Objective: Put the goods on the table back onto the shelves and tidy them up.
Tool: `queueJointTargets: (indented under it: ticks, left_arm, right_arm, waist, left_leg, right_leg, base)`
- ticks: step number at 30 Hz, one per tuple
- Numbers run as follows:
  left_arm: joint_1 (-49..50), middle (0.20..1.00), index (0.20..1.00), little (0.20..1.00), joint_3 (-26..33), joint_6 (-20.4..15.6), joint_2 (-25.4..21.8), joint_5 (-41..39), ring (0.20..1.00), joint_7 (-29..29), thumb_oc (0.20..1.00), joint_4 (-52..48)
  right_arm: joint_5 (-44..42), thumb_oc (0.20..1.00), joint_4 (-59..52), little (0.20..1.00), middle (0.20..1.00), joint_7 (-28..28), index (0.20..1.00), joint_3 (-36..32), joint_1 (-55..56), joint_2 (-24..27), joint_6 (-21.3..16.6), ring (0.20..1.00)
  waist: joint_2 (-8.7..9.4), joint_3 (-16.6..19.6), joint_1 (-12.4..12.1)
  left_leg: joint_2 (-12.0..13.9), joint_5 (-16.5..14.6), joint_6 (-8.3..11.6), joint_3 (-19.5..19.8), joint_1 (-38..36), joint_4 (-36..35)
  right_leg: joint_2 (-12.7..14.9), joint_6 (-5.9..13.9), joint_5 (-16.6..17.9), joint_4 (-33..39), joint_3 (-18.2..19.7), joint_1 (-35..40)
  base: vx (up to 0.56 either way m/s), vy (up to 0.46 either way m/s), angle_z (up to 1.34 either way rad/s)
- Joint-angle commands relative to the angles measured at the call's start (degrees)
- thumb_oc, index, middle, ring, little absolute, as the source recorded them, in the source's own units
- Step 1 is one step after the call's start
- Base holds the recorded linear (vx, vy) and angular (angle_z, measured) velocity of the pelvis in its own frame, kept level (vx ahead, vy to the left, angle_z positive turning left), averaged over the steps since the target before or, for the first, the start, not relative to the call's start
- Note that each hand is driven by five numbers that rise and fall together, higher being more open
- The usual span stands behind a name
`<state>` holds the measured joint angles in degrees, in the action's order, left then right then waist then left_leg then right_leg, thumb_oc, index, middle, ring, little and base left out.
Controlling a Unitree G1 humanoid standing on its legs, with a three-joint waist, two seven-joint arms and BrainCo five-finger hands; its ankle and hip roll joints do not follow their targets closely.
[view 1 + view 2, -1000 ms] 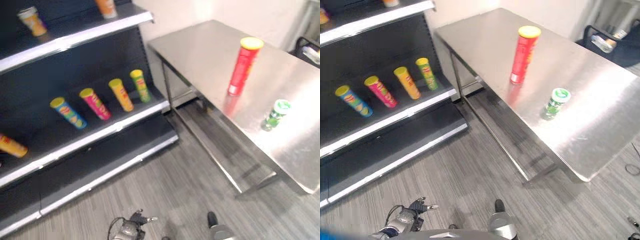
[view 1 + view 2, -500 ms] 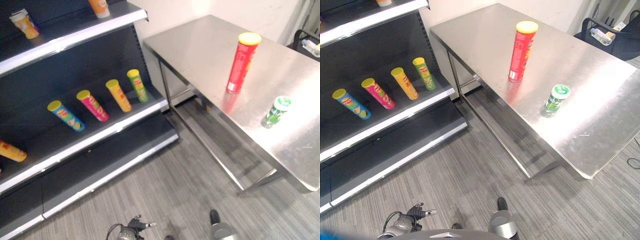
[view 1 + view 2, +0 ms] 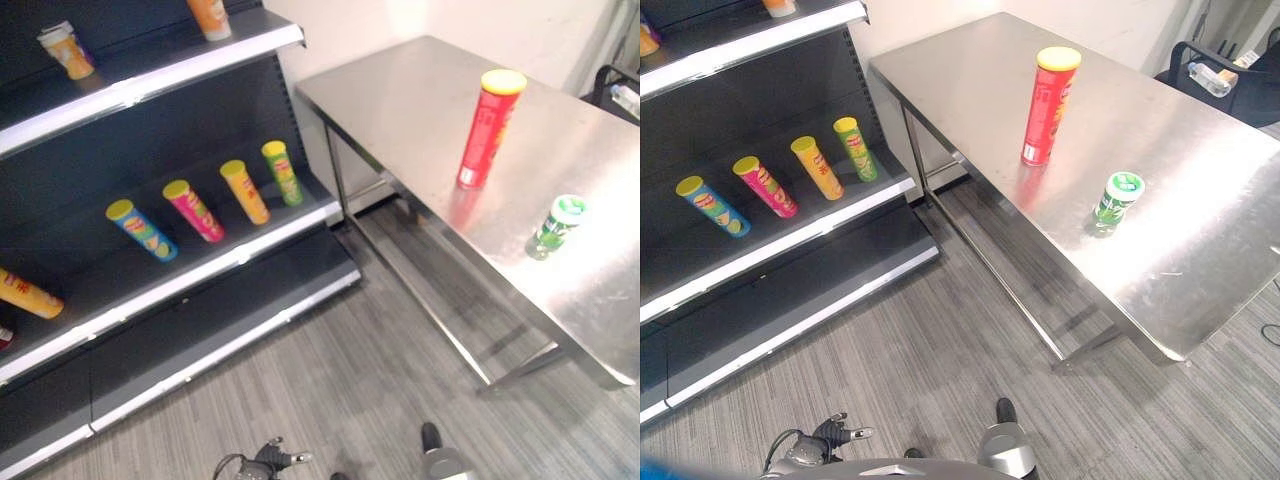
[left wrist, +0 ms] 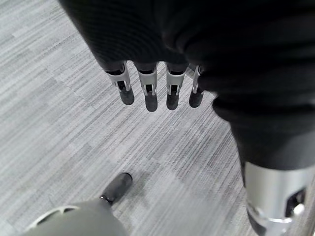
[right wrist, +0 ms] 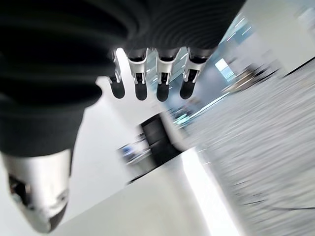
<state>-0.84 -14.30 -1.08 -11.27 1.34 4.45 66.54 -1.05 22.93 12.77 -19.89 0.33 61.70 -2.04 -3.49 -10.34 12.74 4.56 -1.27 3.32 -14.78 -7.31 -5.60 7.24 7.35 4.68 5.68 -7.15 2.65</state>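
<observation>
Grey wood-grain floor [image 3: 940, 340] runs between my dark shelves [image 3: 150, 290] and the steel surface [image 3: 1200, 250]. On the surface, a tall red chip can [image 3: 1048, 105] stands mid-way, a short green can [image 3: 1116, 199] nearer the front edge. Several cans stand on the middle shelf. My left robot hand [image 4: 147, 88] and right robot hand [image 5: 147, 81] hang loosely spread, empty.

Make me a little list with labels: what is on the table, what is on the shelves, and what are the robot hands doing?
table: red can upright; green can upright, apart from it
middle shelf: blue can, pink can, yellow can, green-yellow can in a row; orange can standing toward the left end
top shelf: two orange cans
left robot hand: open, holds nothing, above the floor
right robot hand: open, holds nothing
</observation>
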Motion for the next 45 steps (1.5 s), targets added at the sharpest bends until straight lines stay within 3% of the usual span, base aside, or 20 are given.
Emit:
queueJointTargets:
  ticks: [1,10,27,31,42,43,44,45]
  left_arm:
    - [-2.09,1.000,1.000,1.000,-0.51,-0.80,-3.40,1.24,1.000,-0.53,1.000,2.38]
    - [-0.88,1.000,1.000,1.000,-0.62,-0.78,-3.77,-0.31,1.000,-0.32,1.000,2.65]
    - [0.90,1.000,1.000,1.000,0.22,-0.65,-3.54,-1.47,1.000,-0.10,1.000,2.80]
    - [0.73,1.000,1.000,1.000,0.24,-0.92,-3.49,-1.87,1.000,0.08,1.000,3.07]
    - [1.32,1.000,1.000,1.000,-0.05,-1.01,-3.63,-1.91,1.000,0.21,1.000,2.27]
    - [1.32,1.000,1.000,1.000,-0.03,-1.01,-3.62,-1.91,1.000,0.21,1.000,2.27]
    - [1.29,1.000,1.000,1.000,-0.01,-0.98,-3.72,-1.97,1.000,0.31,1.000,2.20]
    - [1.29,1.000,1.000,1.000,0.00,-0.98,-3.72,-1.98,1.000,0.31,1.000,2.19]
  right_arm:
    - [0.52,1.000,1.99,1.000,1.000,-2.47,1.000,3.69,-4.48,3.05,-2.95,1.000]
    - [1.82,1.000,7.68,1.000,1.000,-5.88,1.000,20.10,-17.15,4.49,-2.60,1.000]
    - [1.38,1.000,9.11,1.000,1.000,-8.30,1.000,25.85,-19.86,4.25,-2.66,1.000]
    - [2.35,1.000,11.48,1.000,1.000,-9.97,1.000,30.48,-21.22,3.38,-2.45,1.000]
    - [3.15,1.000,13.02,1.000,1.000,-9.89,1.000,31.90,-22.05,2.44,-2.27,1.000]
    - [3.15,0.642,13.04,0.642,0.642,-9.88,0.642,31.95,-22.10,2.43,-2.28,0.642]
    - [4.11,0.200,13.69,0.200,0.200,-9.34,0.200,32.31,-22.66,2.26,-2.18,0.200]
    - [4.11,0.200,13.71,0.200,0.200,-9.33,0.200,32.35,-22.70,2.26,-2.18,0.200]
  waist:
    - [5.25,2.28,-2.56]
    - [5.26,1.86,-5.13]
    - [5.11,1.47,-6.32]
    - [5.56,1.37,-6.85]
    - [5.52,1.25,-7.03]
    - [5.52,1.24,-7.01]
    - [5.52,1.26,-7.07]
    - [5.52,1.26,-7.06]
  left_leg:
    - [2.04,-1.23,3.48,-2.28,0.41,1.19]
    - [2.32,-0.26,4.22,-0.94,0.72,1.27]
    - [3.08,0.68,4.96,0.74,1.17,1.71]
    - [3.74,1.00,5.27,1.11,1.11,1.69]
    - [3.92,1.11,5.39,1.37,1.01,1.60]
    - [3.92,1.11,5.40,1.37,1.01,1.60]
    - [3.96,1.13,5.40,1.35,0.98,1.58]
    - [3.96,1.13,5.41,1.35,0.97,1.58]
  right_leg:
    - [0.79,2.85,-8.52,-3.10,2.23,1.50]
    - [0.54,2.26,-8.96,-2.93,0.43,2.64]
    - [0.01,1.44,-9.90,-3.08,-1.70,3.89]
    - [-0.49,1.12,-10.18,-2.67,-2.33,4.45]
    - [-0.71,1.07,-10.06,-2.36,-2.43,4.55]
    - [-0.71,1.07,-10.06,-2.35,-2.43,4.55]
    - [-0.73,1.06,-10.08,-2.30,-2.47,4.60]
    - [-0.73,1.06,-10.08,-2.30,-2.47,4.61]
  base:
    - [-0.01,-0.025,0.07]
    - [-0.01,-0.043,0.11]
    - [0.00,-0.033,0.09]
    - [0.00,-0.061,0.02]
    - [0.00,0.000,0.00]
    - [0.00,0.000,0.00]
    - [0.00,0.000,0.00]
    - [0.00,0.000,0.00]
